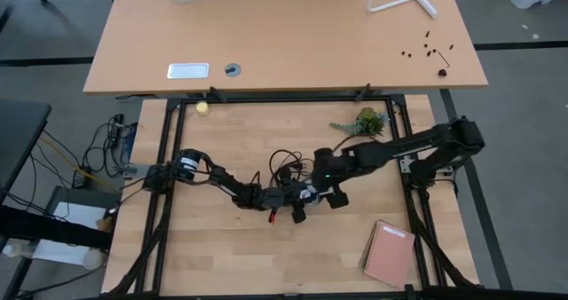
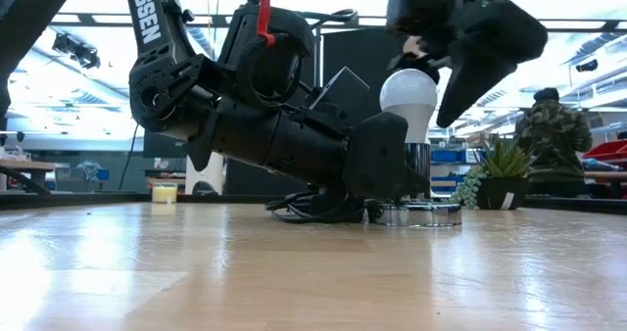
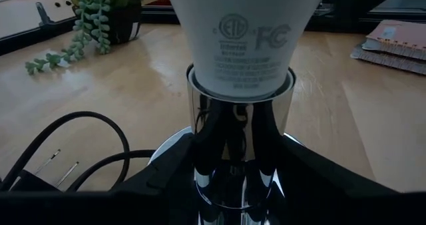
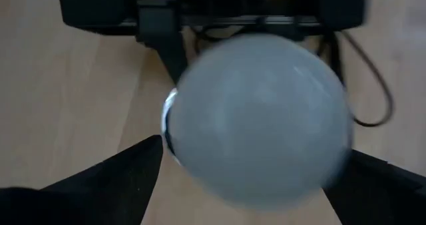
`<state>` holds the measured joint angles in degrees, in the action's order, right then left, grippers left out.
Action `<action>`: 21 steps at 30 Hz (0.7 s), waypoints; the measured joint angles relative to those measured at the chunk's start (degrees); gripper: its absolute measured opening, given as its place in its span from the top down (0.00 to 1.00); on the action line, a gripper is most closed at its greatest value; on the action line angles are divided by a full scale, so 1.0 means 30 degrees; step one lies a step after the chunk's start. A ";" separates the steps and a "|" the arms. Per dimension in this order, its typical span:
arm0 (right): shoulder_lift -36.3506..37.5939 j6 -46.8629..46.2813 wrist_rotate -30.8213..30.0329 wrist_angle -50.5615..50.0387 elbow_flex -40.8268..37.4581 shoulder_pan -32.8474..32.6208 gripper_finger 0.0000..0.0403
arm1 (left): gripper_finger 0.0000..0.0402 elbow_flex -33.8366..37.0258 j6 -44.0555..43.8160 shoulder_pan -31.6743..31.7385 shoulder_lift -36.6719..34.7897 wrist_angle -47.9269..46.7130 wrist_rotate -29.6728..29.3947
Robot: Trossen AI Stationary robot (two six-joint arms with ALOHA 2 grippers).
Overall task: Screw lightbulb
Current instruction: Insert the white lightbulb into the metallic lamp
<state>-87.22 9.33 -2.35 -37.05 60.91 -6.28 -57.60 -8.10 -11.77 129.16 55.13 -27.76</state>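
Lightbulb [image 2: 409, 94] upright in chrome socket [image 2: 419, 186] mid-table, left gripper [image 2: 392, 179] clamped on socket, right gripper [image 2: 443, 71] spread apart over bulb, cord [image 3: 73, 148], succulent [image 2: 498, 170] and notebook [image 1: 390, 253] nearby.

- I'm looking into a robotics lab — a wooden bench [image 1: 222, 256] in a black frame [image 1: 160, 202].
- Ceiling strip lights [image 2: 549, 23], a second desk [image 1: 284, 34], a person [image 2: 551, 140] standing behind.

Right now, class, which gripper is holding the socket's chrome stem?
The left gripper, lying low and clamped on the socket; the right gripper hangs open above the lightbulb.
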 joint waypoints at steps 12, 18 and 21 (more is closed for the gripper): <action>-0.4901 0.2234 0.0341 -0.5287 0.6257 0.0000 0.06 | 0.51 0.0000 -0.0075 -0.0015 0.0000 -0.0008 0.0019; -0.5615 0.2811 0.0920 -0.5995 0.6897 0.0054 0.11 | 0.51 0.0000 -0.0087 -0.0015 0.0000 -0.0013 0.0019; -0.5569 0.2812 0.1105 -0.5865 0.6939 0.0214 0.14 | 0.51 0.0000 -0.0073 -0.0022 0.0000 -0.0008 0.0024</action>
<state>-103.93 17.77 0.97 -54.65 81.73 -5.64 -57.60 -8.32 -11.84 129.16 55.11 -27.69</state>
